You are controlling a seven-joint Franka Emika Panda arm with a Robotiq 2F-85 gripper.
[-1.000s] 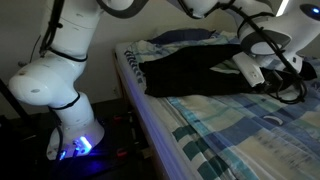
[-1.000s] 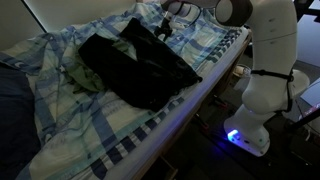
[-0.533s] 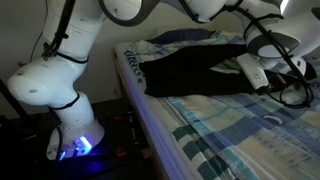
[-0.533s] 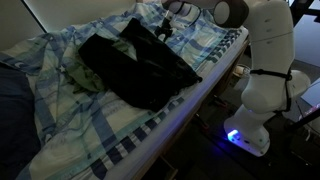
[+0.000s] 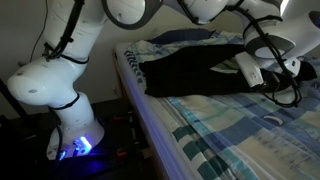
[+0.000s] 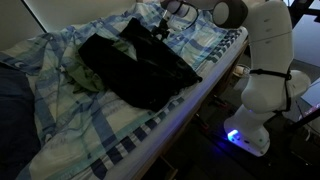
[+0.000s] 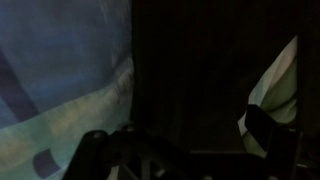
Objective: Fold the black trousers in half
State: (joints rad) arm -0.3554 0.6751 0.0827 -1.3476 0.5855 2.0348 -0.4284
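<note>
So in an exterior view the black trousers (image 5: 190,68) are lying spread out across the plaid bedsheet (image 5: 230,130) on the bed (image 5: 133,85), close to its near edge, with a dark blue pillow (image 5: 185,36) just behind them. The tool (image 5: 258,72) sits right at the outer side edge of one trouser leg, low on the cloth, but I honestly can't tell from here if it's got a grip or not. In an exterior view from the opposite side, the trousers (image 6: 140,65) look spread out and rumpled, not folded yet, and the tool (image 6: 163,28) is down at the side edge of one leg, touching or nearly touching the fabric. Jaws are too small and dark to read there too. The wrist view is mostly black cloth (image 7: 200,70) with a bit of bedsheet (image 7: 55,80) on one side, so it's super close. My guess: it's at the grab-the-edge step. Next it needs a solid pinch on that edge, then a lift and a carry over to the other leg.
</note>
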